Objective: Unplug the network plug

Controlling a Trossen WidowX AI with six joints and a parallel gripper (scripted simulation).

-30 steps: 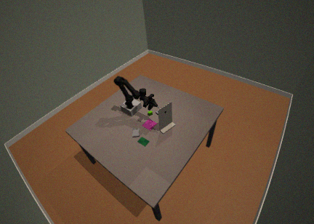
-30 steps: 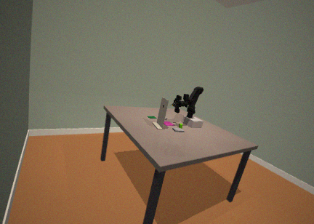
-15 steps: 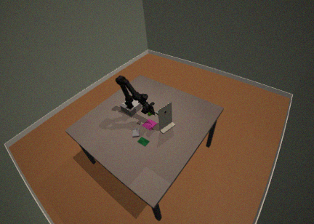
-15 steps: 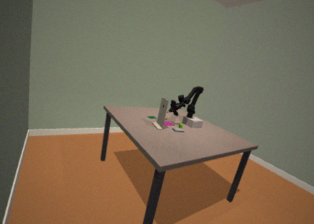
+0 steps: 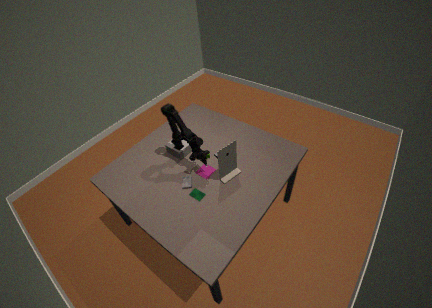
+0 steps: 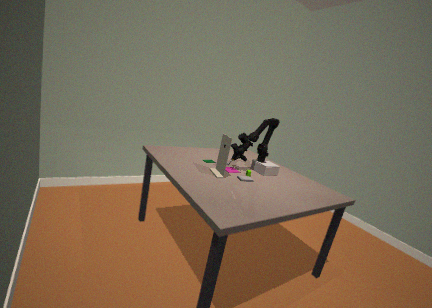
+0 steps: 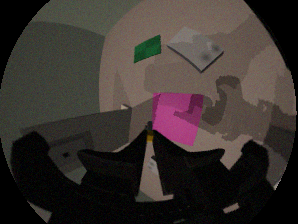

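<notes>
My gripper [image 5: 205,162] [image 6: 233,158] [image 7: 149,132] is shut on the small plug, whose dark end and yellow part [image 7: 150,136] show between the fingertips in the wrist view. It points steeply down above the table, near the magenta square [image 5: 205,172] [image 6: 232,170] [image 7: 175,120]; the exact height is hard to tell. The plug is out of the socket, and its tab cannot be made out. The grey upright panel [image 5: 228,164] [image 6: 223,156] [image 7: 107,128] stands beside the gripper, apart from it. Its socket hole [image 5: 227,154] [image 6: 225,146] [image 7: 66,155] is empty.
A green square [image 5: 197,194] [image 6: 209,161] [image 7: 148,49] lies beyond the magenta one. A flat grey slab [image 5: 187,182] [image 7: 194,48] lies near it. A lime block [image 5: 208,156] [image 6: 248,173] and another slab [image 6: 245,179] are on the gripper's side of the panel.
</notes>
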